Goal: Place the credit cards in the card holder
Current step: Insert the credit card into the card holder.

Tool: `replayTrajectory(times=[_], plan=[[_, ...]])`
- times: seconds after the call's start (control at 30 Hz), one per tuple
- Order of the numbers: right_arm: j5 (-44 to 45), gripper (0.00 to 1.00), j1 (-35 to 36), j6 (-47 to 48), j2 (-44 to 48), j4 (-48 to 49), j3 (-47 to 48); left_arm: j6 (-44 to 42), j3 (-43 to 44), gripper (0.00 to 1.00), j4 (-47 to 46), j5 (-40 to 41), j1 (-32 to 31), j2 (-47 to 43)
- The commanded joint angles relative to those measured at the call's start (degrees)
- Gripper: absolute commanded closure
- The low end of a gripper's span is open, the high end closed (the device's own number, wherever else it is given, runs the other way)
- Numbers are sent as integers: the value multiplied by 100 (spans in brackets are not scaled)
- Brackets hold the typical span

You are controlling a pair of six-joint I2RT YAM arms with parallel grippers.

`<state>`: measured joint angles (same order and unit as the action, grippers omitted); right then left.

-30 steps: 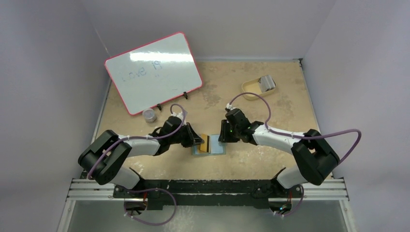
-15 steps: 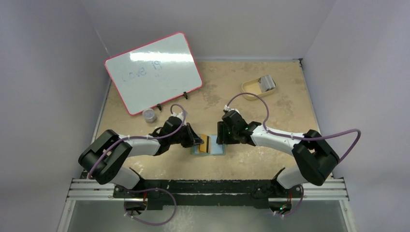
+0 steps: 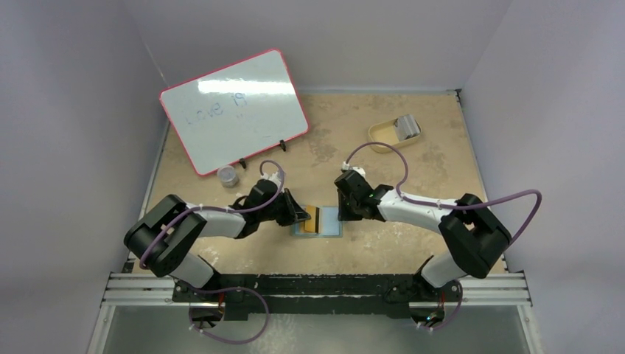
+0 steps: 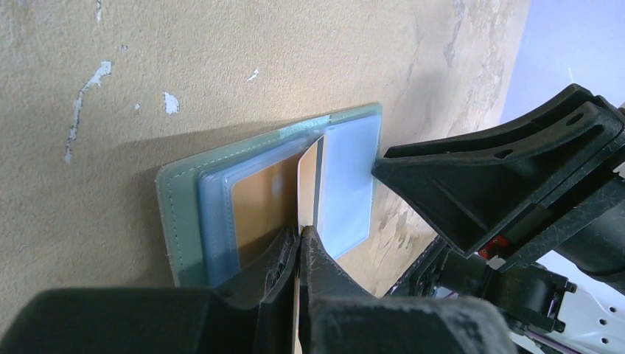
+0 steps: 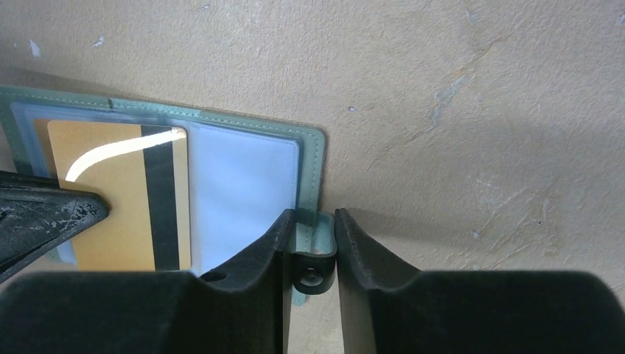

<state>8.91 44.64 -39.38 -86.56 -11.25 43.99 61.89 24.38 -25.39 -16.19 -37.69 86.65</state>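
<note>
Table [image 3: 413, 243]: tan top is lying walled at the far, left and right edges; bare room is showing around the middle work spot.
Whiteboard [image 3: 233, 110]: is standing propped at the far-left corner.
Tray [image 3: 376, 141]: is sitting near the far-right corner, well apart from both arms.
Card holder [image 3: 332, 227]: is lying open and flat near the middle of the near edge, long axis running left to right, pale blue pockets facing up.
Gold card [image 3: 312, 219]: is lying tilted over the holder's left half, long axis running near to far, black stripe toward the fold.
Left gripper [image 4: 302, 236]: is pinching the gold card's edge, jaws fully closed on it.
Right gripper [image 5: 311, 243]: is gripping the holder's snap tab at its right edge, fingers [image 5: 273, 251] narrowly parted with the tab filling the gap.
</note>
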Motion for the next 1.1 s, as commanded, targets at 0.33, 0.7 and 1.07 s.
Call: replayTrajectory(times=[0.33, 0.7, 1.07], plan=[[113, 86, 44, -311, 231, 281, -317, -59, -249, 100, -674, 227, -101, 344], [177, 88, 44, -446, 272, 357, -445, 95, -416, 100, -1074, 253, -237, 513], [234, 91, 44, -463, 254, 331, -426, -209, -474, 100, -497, 338, -324, 227]])
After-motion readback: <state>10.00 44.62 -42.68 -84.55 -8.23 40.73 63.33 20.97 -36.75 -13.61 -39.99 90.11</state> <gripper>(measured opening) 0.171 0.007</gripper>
